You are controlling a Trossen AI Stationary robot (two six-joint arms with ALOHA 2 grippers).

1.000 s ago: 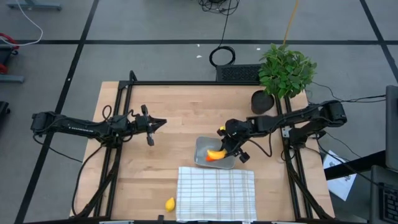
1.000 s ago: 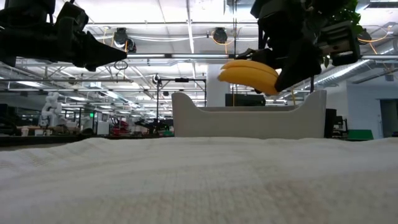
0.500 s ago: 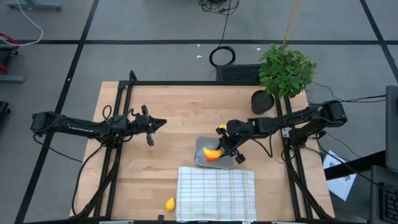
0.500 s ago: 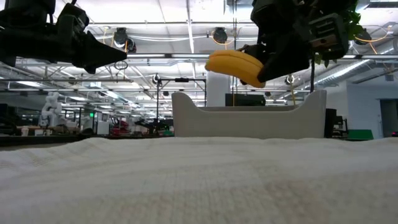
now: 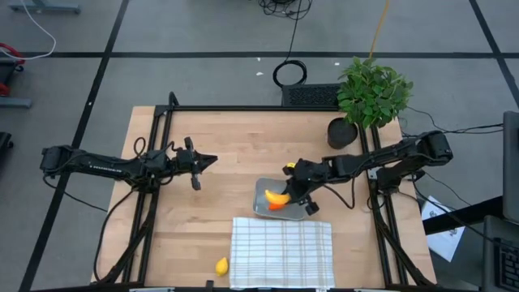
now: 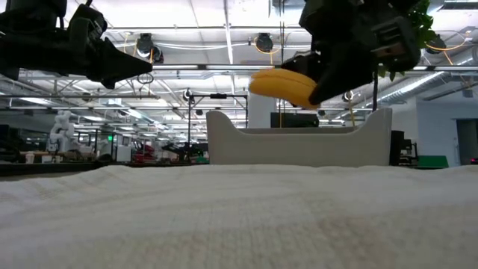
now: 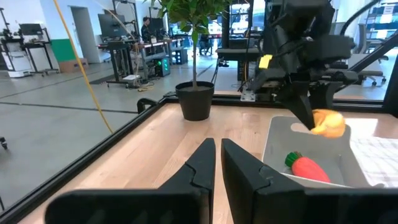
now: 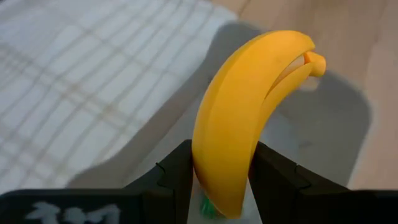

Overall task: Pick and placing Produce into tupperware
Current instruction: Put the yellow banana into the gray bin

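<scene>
While the banana [image 5: 278, 197] hangs over the tupperware [image 5: 261, 195], best move is lower it below the rim before letting go, clear of the carrot [image 7: 310, 168] already inside. Right gripper [image 8: 219, 180] fingers clamp the banana's lower end between them. Left gripper [image 7: 217, 163] fingers nearly closed, empty, well apart above the worktop [image 5: 219, 146]. Lemon piece [image 5: 221, 265] sits beside the checked cloth [image 5: 282, 242].

Overhead, table-level, two wrist views

Banana [image 5: 278, 195] in right claw [image 5: 289, 193], farther over tupperware [image 5: 261, 195].
</scene>
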